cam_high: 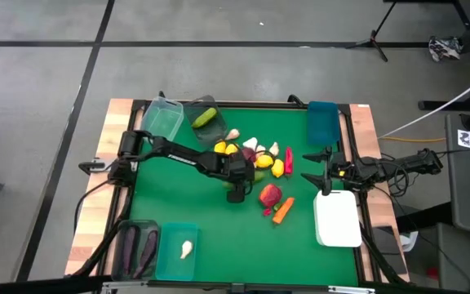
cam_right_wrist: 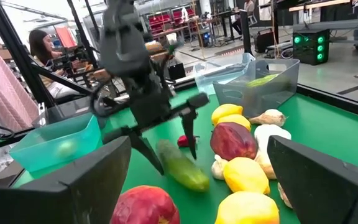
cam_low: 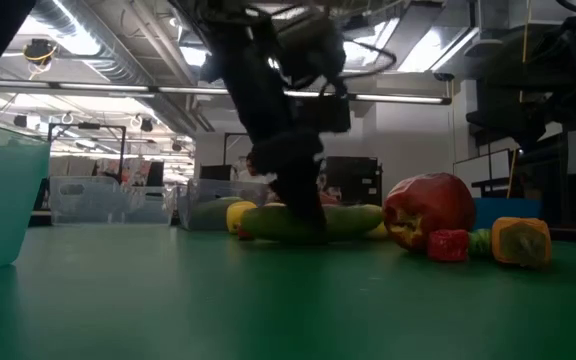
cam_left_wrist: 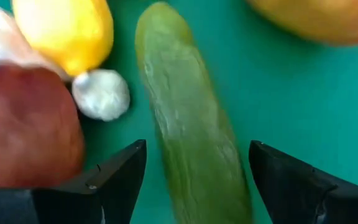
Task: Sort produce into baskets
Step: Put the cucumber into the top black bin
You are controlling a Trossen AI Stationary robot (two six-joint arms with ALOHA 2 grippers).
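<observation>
Left tool (cam_left_wrist: 194, 177), jaws spread wide, straddles a green cucumber (cam_left_wrist: 191, 137) on the desk (cam_left_wrist: 291, 93); closing to grasp comes next. Right tool (cam_right_wrist: 197, 180) waits open.

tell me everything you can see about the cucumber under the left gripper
The cucumber is a long, pale green toy with a smooth, faintly mottled plastic-looking skin and rounded ends. It lies flat on the green table beside the produce pile, close to a garlic bulb and a lemon. The left gripper straddles it, fingers open on either side, not gripping.
</observation>
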